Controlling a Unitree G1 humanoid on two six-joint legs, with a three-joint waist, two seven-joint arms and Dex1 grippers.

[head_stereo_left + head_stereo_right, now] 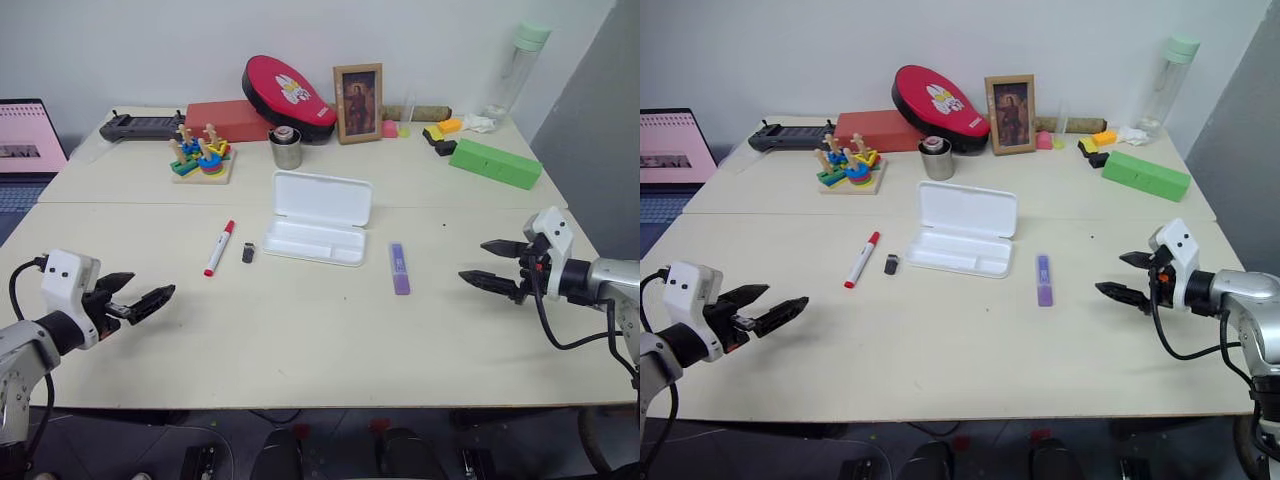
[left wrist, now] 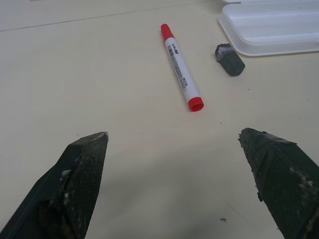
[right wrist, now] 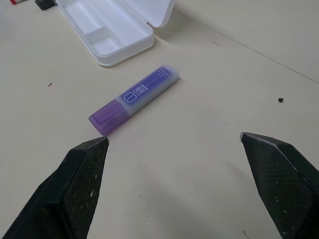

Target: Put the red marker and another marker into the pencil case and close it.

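The white pencil case (image 1: 318,220) lies open in the middle of the table, lid tipped back and tray empty. To its left lies the red marker (image 1: 219,248), white-barrelled with a red cap (image 2: 180,66). On the case's right rests the flat purple marker (image 1: 400,268) (image 3: 134,99). My left gripper (image 1: 140,296) hovers open near the front left edge, well short of the red marker. My right gripper (image 1: 490,264) is open at the right side, pointing toward the purple marker with a gap between them. Both hold nothing.
A small black stub (image 1: 248,253) sits between the red marker and the case. Along the back stand a metal cup (image 1: 286,149), a wooden ring toy (image 1: 202,156), a red box (image 1: 228,119), a picture frame (image 1: 358,103), a green block (image 1: 494,163) and a bottle (image 1: 520,60).
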